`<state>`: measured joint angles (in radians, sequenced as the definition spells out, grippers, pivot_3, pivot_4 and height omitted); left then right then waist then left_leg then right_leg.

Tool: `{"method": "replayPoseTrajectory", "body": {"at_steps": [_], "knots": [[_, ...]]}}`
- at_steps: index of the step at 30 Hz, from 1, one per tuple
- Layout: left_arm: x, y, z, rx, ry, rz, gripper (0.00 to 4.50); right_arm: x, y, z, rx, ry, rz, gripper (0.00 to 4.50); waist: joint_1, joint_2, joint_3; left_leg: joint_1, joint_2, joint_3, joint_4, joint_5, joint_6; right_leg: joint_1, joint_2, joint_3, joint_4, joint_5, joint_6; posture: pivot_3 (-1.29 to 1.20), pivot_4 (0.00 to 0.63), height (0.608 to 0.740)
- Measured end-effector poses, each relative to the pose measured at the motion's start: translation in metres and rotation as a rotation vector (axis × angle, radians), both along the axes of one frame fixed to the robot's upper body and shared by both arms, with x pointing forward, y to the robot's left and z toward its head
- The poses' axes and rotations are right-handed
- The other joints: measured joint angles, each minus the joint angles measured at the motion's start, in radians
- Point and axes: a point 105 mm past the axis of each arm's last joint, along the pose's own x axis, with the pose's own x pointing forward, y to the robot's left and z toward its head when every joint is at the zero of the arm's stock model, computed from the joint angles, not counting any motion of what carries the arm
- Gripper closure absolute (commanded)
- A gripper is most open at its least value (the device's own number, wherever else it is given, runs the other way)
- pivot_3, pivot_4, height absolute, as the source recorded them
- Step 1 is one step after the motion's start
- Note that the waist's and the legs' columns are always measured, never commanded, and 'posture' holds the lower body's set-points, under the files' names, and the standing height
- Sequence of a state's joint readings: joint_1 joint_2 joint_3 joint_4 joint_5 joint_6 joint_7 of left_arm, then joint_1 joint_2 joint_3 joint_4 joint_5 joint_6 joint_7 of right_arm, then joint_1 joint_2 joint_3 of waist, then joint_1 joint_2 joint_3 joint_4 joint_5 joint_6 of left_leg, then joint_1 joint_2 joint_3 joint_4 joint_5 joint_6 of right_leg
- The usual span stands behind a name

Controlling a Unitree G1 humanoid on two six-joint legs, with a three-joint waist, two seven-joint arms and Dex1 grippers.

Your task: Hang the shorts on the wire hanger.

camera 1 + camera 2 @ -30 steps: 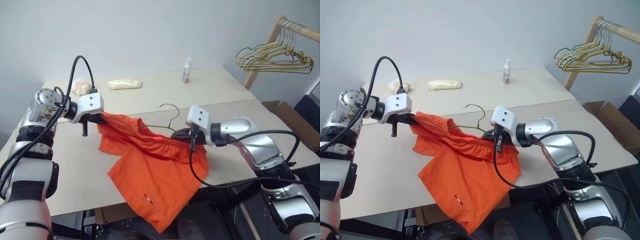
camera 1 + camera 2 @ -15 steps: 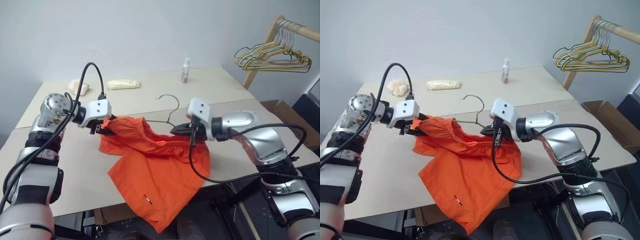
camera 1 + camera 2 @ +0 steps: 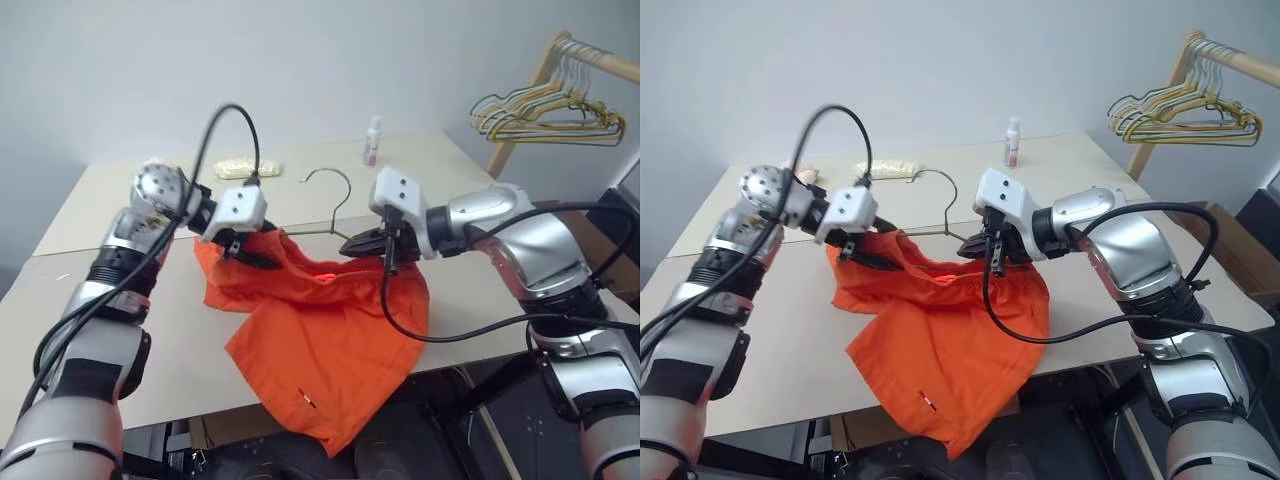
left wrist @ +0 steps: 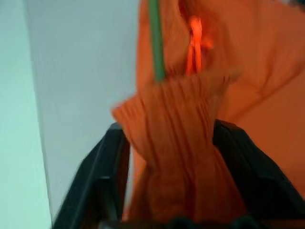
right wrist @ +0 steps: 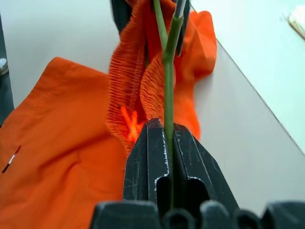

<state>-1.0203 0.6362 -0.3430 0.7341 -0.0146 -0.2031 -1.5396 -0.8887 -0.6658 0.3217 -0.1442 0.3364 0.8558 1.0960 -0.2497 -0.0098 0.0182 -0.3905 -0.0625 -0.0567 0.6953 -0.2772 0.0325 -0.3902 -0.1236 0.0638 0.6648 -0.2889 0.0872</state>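
From the head cameras I see the shorts [image 3: 320,350] lifted at the waistband above the pale surface [image 3: 130,340], their lower part draped over its near edge. My left end effector [image 3: 262,258] is closing on the bunched waistband on my left; my right end effector [image 3: 362,244] is clamped tight on the wire hanger [image 3: 325,200], whose hook stands up between the two arms. A small bottle [image 3: 373,141] stands far back on the surface, and a wooden rack [image 3: 560,75] of hangers is off to my right.

At my left wrist, the fingers [image 4: 102,176] sit partly apart with gathered orange waistband filling the gap; the wire runs into the fabric just beyond.

At my right wrist, the jaws are pressed together on the green-grey wire, the waistband bunched around it.
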Motion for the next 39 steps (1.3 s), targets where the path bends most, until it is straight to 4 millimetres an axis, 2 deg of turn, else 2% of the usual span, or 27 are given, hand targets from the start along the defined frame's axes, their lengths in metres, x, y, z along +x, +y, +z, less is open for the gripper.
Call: {"method": "replayPoseTrajectory", "body": {"at_steps": [4,8,11,14,17,20,22,23,25,27,31,34,37,39], "knots": [[0.004,0.0,0.0,0.005,0.005,0.009,4.37,0.0,-0.001,0.0,-0.004,0.004,-0.006,4.5,-0.013,0.0,0.0,0.0,0.0,0.0,0.0,0.0,0.0,0.0,0.0,0.0,0.0,0.0,0.0,-0.23,0.0,0.74],[0.006,-0.001,0.003,-0.009,0.005,0.02,4.48,0.001,-0.002,0.0,-0.003,0.006,-0.018,4.5,-0.016,0.0,0.0,0.0,0.0,0.0,0.0,0.0,0.0,0.0,0.0,0.0,0.0,0.0,0.0,-0.24,0.0,0.74],[0.008,-0.003,0.002,-0.032,0.01,0.037,4.5,0.002,-0.002,0.004,0.005,-0.011,-0.034,3.74,-0.016,0.0,0.0,0.0,0.0,0.0,0.0,0.0,0.0,0.0,0.0,0.0,0.0,0.0,0.0,-0.24,0.0,0.74],[0.009,-0.006,0.001,-0.045,0.027,0.045,4.5,0.004,-0.01,0.011,0.016,-0.024,-0.081,2.79,-0.015,0.0,0.0,-0.001,0.0,0.0,0.0,0.0,0.0,0.0,0.0,0.0,0.0,0.0,0.0,-0.24,0.0,0.74],[0.01,-0.004,0.003,-0.054,0.037,0.061,4.5,0.007,-0.038,0.03,0.051,-0.057,-0.181,1.71,-0.01,0.0,0.0,-0.002,-0.001,-0.001,0.0,0.0,0.0,0.0,-0.001,-0.001,0.0,0.0,0.0,-0.23,0.0,0.74],[0.01,-0.002,0.004,-0.056,0.037,0.069,4.5,0.001,-0.074,0.054,0.081,-0.124,-0.273,0.81,-0.006,0.0,0.0,-0.002,-0.001,-0.001,0.0,0.0,0.001,0.0,-0.002,-0.001,-0.001,0.0,0.0,-0.23,0.0,0.74],[0.01,0.0,0.004,-0.058,0.046,0.08,4.5,-0.011,-0.093,0.049,0.05,-0.118,-0.303,0.14,-0.005,0.0,0.0,-0.002,0.0,-0.001,0.0,-0.001,0.001,0.001,-0.002,-0.002,-0.001,0.0,0.0,-0.23,0.0,0.74],[0.01,0.001,0.004,-0.059,0.048,0.083,4.5,-0.016,-0.101,0.04,0.023,-0.095,-0.313,0.07,-0.005,0.0,0.0,-0.002,0.0,-0.001,0.0,-0.001,0.001,0.001,-0.002,-0.002,-0.002,0.0,0.0,-0.23,0.0,0.74],[0.01,0.001,0.004,-0.059,0.048,0.084,4.5,-0.025,-0.112,0.015,-0.042,-0.032,-0.331,0.07,-0.009,0.0,0.0,-0.002,0.0,0.0,0.0,-0.001,0.001,0.001,-0.002,-0.001,-0.002,0.0,0.0,-0.23,0.0,0.74],[0.01,0.001,0.004,-0.06,0.049,0.084,4.5,-0.027,-0.114,-0.002,-0.101,-0.011,-0.337,0.07,-0.015,0.0,0.0,0.001,0.0,0.002,-0.001,-0.001,0.001,0.001,-0.002,0.001,-0.002,-0.001,0.001,-0.24,0.0,0.74],[0.01,-0.002,0.004,-0.063,0.049,0.078,4.5,-0.014,-0.103,-0.019,-0.145,-0.024,-0.351,0.07,-0.023,0.0,0.0,0.002,0.002,0.003,-0.001,-0.001,0.001,0.001,0.0,0.003,-0.002,-0.001,0.001,-0.24,0.0,0.74],[0.01,-0.002,0.004,-0.064,0.051,0.075,4.5,-0.001,-0.086,-0.026,-0.154,-0.034,-0.341,0.57,-0.024,0.0,0.0,0.001,0.002,0.003,-0.001,-0.001,0.001,0.001,0.0,0.003,-0.002,-0.001,0.001,-0.24,0.0,0.74],[0.009,-0.004,0.003,-0.062,0.055,0.068,4.5,0.007,-0.064,-0.023,-0.152,-0.043,-0.29,1.63,-0.024,0.0,0.0,0.0,0.002,0.003,-0.001,-0.001,0.001,0.0,-0.001,0.002,-0.001,-0.001,0.001,-0.24,0.0,0.74],[0.009,-0.003,0.003,-0.059,0.056,0.067,4.5,0.008,-0.057,-0.023,-0.169,-0.047,-0.27,2.36,-0.018,0.0,0.0,0.0,0.001,0.002,0.0,-0.001,0.001,0.0,-0.001,0.001,-0.001,-0.001,0.001,-0.24,0.0,0.74]]}}
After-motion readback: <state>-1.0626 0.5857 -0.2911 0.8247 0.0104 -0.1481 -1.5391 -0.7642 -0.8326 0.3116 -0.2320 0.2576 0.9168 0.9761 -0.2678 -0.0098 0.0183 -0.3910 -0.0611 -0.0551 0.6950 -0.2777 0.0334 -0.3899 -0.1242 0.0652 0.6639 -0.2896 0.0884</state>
